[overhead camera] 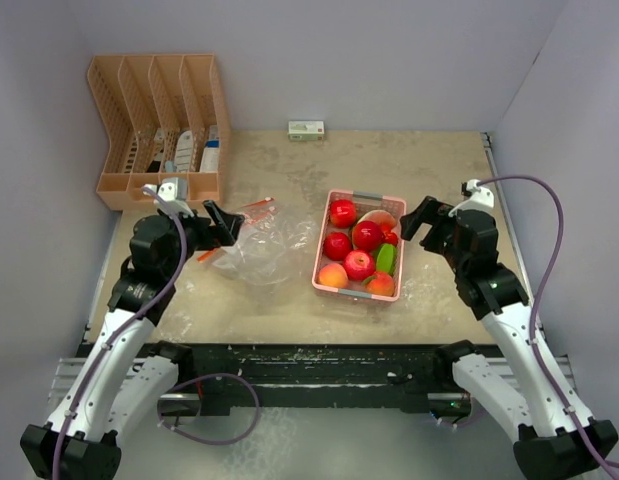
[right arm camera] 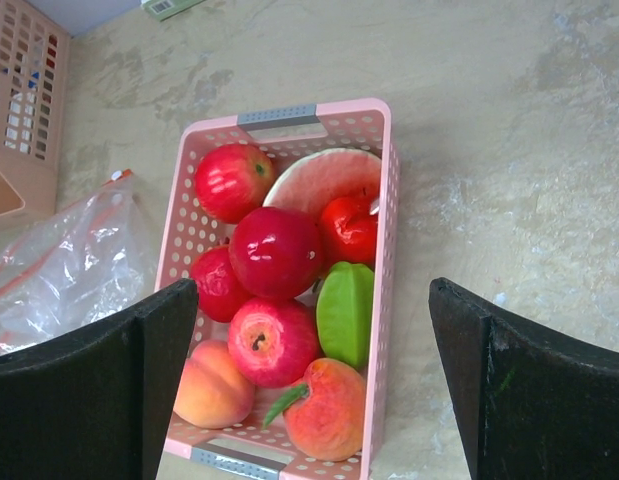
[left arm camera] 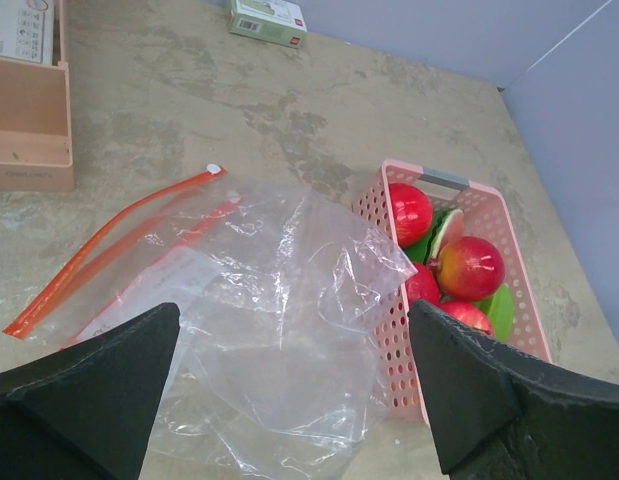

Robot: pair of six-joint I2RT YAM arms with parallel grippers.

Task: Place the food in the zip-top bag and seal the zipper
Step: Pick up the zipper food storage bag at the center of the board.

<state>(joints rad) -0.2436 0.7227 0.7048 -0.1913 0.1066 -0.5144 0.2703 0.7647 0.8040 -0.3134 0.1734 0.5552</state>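
The toy food lies in a pink basket point(overhead camera: 323, 250): several red apples point(overhead camera: 367, 235), two orange peaches point(overhead camera: 333, 275), a green piece point(overhead camera: 386, 259) and a watermelon slice point(right arm camera: 324, 175). A clear zip-top bag point(overhead camera: 264, 248) with an orange zipper point(left arm camera: 99, 240) lies crumpled left of the basket. My left gripper point(overhead camera: 225, 222) is open and empty at the bag's left edge, above the bag point(left arm camera: 279, 300). My right gripper point(overhead camera: 421, 217) is open and empty just right of the basket, hovering high above the table.
An orange divided organiser point(overhead camera: 159, 130) with small items stands at the back left. A small white-green box point(overhead camera: 306, 129) lies by the back wall. Walls close the left, back and right sides. The table's near edge is a dark rail.
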